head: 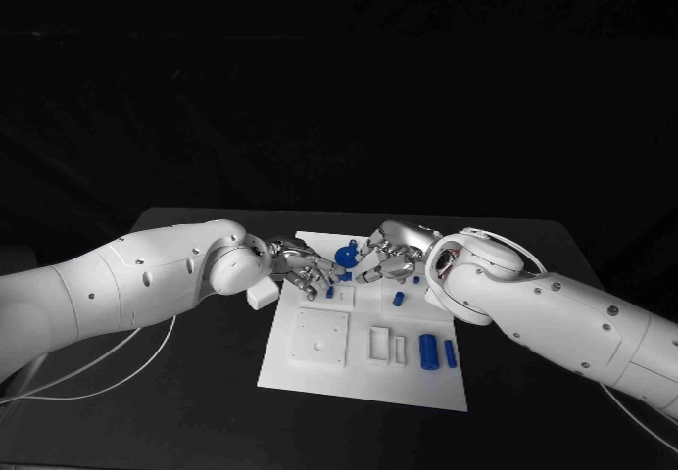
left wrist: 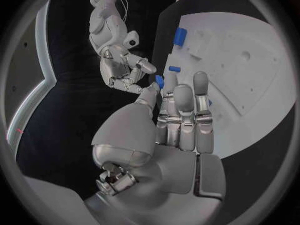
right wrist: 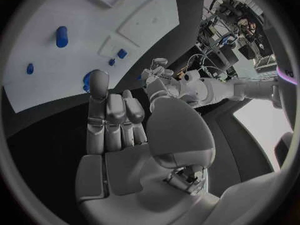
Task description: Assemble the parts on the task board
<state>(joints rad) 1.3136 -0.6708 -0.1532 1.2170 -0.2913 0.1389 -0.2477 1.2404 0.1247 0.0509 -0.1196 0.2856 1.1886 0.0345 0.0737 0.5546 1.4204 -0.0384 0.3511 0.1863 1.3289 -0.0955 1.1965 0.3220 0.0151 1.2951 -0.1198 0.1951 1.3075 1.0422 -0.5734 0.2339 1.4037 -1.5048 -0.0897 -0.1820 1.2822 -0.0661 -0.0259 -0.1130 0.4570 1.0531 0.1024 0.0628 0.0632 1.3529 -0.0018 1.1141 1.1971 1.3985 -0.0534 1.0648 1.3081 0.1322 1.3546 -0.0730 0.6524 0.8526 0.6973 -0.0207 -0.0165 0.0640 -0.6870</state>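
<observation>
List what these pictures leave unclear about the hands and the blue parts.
- Head view: the round blue part sits between the left robot hand and right robot hand; neither one holds it.
- Right wrist view: a fingertip covers most of that part.
- Left wrist view: the task board is cut off by the circle's rim.

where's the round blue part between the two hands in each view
Head view: round blue part between the robot hands, at the board's far end.
Left wrist view: small blue piece at the fingertips, a different part.
Right wrist view: blue beside the raised finger.
Shared landmark: white board.
</observation>
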